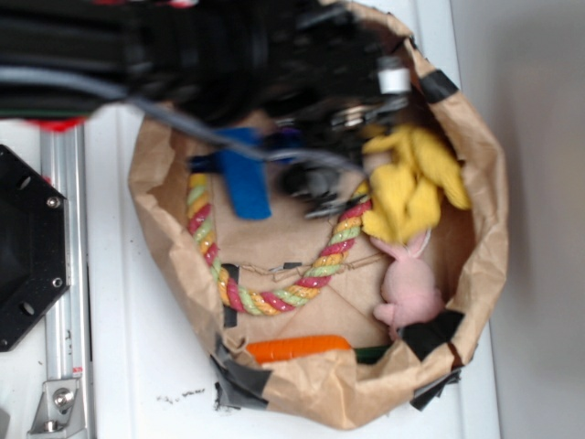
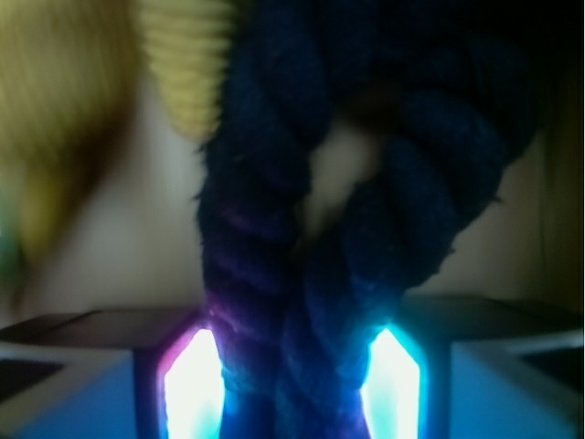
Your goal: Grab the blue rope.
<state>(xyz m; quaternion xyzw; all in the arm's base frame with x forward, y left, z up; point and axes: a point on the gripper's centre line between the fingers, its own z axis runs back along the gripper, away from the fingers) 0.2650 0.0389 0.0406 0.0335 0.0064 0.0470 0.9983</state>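
The blue rope (image 2: 302,229) fills the wrist view: thick, dark navy and twisted, with two strands looping up and running down together between my fingers. My gripper (image 2: 292,366) is shut on the two strands, whose sides press against the glowing pads (image 2: 194,384). In the exterior view my blurred black arm (image 1: 228,55) reaches over the back of the brown paper bag (image 1: 475,274) and hides most of the rope; only a dark blurred mass (image 1: 306,174) shows under it.
Inside the bag lie a red-yellow-green twisted rope (image 1: 274,297), a yellow plush toy (image 1: 411,183), a pink plush bunny (image 1: 407,283), an orange carrot (image 1: 297,348) and a flat bright blue pad (image 1: 245,178). A metal rail (image 1: 64,274) runs along the left.
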